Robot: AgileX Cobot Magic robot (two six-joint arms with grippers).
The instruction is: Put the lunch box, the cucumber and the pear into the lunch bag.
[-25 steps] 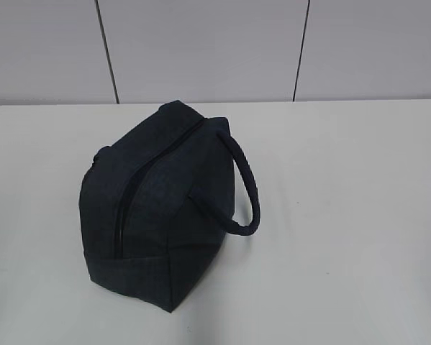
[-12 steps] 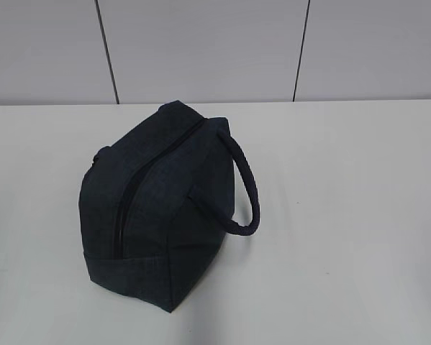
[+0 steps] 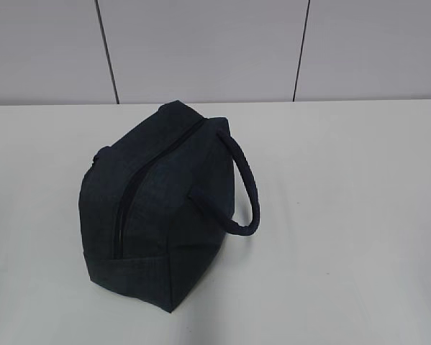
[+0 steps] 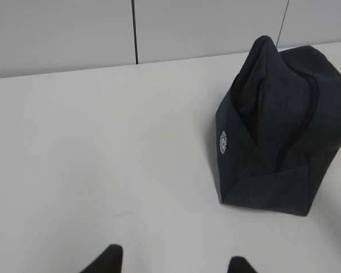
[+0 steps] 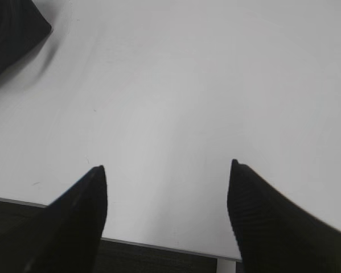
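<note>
The dark navy lunch bag [image 3: 157, 208] stands on the white table [image 3: 345, 201], its top zipper shut and its loop handle [image 3: 247, 190] hanging to the right. It also shows in the left wrist view [image 4: 278, 125] at the right, and a corner of it in the right wrist view [image 5: 11, 28] at the top left. My left gripper [image 4: 173, 264] is open and empty over bare table, left of the bag. My right gripper [image 5: 165, 168] is open and empty near the table's front edge. The lunch box, cucumber and pear are out of view. Neither gripper shows in the exterior view.
A grey panelled wall [image 3: 201, 50] runs behind the table. The table's front edge [image 5: 159, 245] shows below my right gripper, with dark space beyond it.
</note>
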